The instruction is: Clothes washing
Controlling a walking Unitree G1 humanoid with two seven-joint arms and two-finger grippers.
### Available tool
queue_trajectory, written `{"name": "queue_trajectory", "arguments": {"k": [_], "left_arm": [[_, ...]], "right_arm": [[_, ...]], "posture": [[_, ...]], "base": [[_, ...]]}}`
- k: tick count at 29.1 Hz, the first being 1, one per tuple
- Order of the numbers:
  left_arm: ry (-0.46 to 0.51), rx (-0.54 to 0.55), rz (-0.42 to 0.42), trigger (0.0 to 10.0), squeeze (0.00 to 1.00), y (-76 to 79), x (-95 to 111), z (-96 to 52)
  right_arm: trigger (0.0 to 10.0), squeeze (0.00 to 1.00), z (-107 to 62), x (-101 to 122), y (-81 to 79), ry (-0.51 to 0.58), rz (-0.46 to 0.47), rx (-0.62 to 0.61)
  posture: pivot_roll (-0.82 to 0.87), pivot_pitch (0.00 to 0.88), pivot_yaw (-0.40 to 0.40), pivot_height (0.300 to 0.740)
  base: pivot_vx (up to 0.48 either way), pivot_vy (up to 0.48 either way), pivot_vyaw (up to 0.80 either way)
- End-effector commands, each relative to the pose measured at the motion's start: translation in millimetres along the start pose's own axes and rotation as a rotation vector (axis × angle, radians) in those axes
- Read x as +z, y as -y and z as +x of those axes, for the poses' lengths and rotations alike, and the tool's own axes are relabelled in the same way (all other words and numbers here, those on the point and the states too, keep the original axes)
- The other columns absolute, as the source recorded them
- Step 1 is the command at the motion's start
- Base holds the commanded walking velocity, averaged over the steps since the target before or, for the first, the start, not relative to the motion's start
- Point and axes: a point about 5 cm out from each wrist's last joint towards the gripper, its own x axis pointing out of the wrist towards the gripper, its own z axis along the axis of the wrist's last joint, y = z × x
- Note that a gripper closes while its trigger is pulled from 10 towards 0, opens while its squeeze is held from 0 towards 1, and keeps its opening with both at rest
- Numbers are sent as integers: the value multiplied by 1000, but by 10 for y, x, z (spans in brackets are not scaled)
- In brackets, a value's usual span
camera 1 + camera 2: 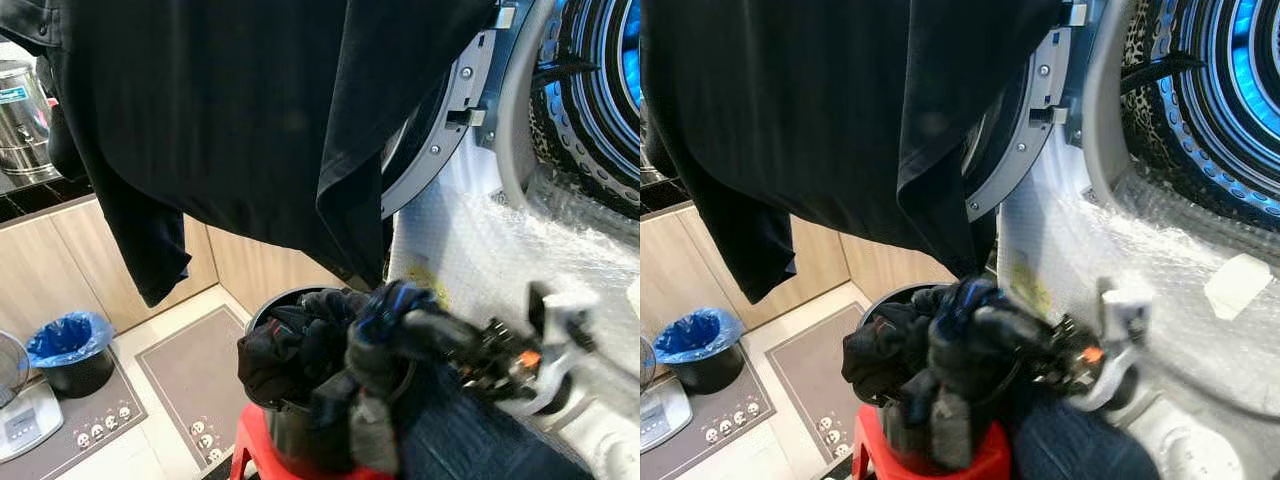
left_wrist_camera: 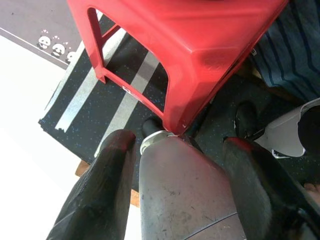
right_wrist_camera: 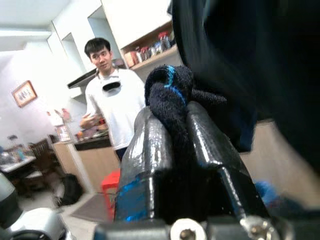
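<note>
Right pincer [image 3: 180, 125] clenching dark garment [image 1: 250, 110], lifting toward drum [image 1: 600, 90]. Left pincer [image 2: 175, 170] hanging released by stool [image 2: 185, 45]. Tip: clear door rim before feeding in.

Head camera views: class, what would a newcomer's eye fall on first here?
A large black garment hangs across the top, draped before the open washing machine drum on the right. Below it, a dark bucket of clothes sits on a red stool. The right end effector is clamped on a dark cloth with a blue stripe.
</note>
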Motion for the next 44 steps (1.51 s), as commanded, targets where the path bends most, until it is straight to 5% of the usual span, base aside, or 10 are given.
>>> {"name": "queue_trajectory", "arguments": {"k": [1,27,34,41,44], "left_arm": [[-68,-5,-16,10000,0,4,-175,-37],[-73,-13,-9,10000,0,4,-220,-52],[-72,-16,-13,10000,0,17,-225,-53],[-73,-23,-20,10000,0,49,-228,-49],[-70,-25,-22,10000,0,62,-214,-43]], "right_arm": [[10000,0,-73,179,-8,16,-42,-11],[10000,0,-356,1374,26,49,-343,-240],[10000,0,-448,1895,290,22,-481,-643],[10000,0,-420,2126,434,65,-526,-837],[10000,0,-419,2281,634,111,-503,-1109]], "posture": [[-81,0,0,740],[-109,0,-18,740],[-132,0,-26,740],[-134,0,-30,740],[-132,0,-30,740]], "base": [[0,0,0],[0,0,0],[0,0,0],[0,0,0],[0,0,0]]}}
